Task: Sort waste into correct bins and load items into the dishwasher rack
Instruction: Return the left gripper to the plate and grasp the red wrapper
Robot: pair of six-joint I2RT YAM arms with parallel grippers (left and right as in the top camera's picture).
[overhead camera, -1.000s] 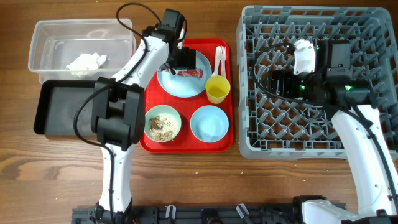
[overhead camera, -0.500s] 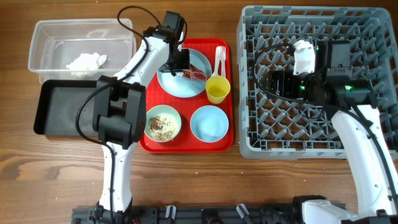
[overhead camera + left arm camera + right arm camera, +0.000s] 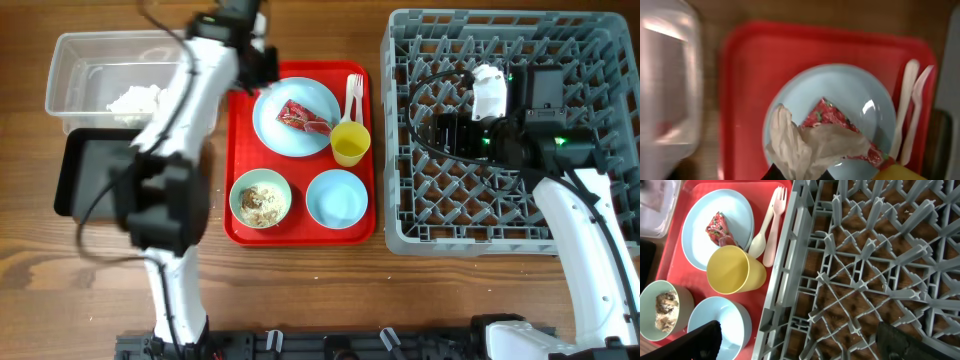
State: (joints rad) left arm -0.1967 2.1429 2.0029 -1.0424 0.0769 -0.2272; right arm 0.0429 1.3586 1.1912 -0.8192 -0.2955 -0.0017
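The left pincer point(image 3: 797, 176) is clenched on a pale crumpled scrap point(image 3: 805, 147) of paper or film, which sticks up between its dark fingertips in the wrist view. From overhead the left arm looks blurred. It reaches from its base at the near edge, across the black tray point(image 3: 85, 180), to the far-left corner of the red tray point(image 3: 750, 75), just right of the clear tub point(image 3: 70, 60). The white napkin point(image 3: 135, 100) lies inside that tub.

The red wrapper point(image 3: 827, 114) lies on the light blue plate point(image 3: 855, 90), at the far end of the red tray and apart from the pincer. Right of the plate are the fork point(image 3: 774, 215) and spoon point(image 3: 756, 244), side by side, with the yellow cup point(image 3: 735, 270) upright at their near ends. The 2 bowls sit along the tray's near edge. The left bowl point(image 3: 690, 302) holds rice and brownish scraps point(image 3: 665, 311), and the right bowl point(image 3: 715, 322) is bare.

The right pincer point(image 3: 797, 340) is released, its 2 fingers wide apart with nothing between them. Its arm rises from the near right, bends over the grey rack point(image 3: 580, 40), and points left above the rack's left half.
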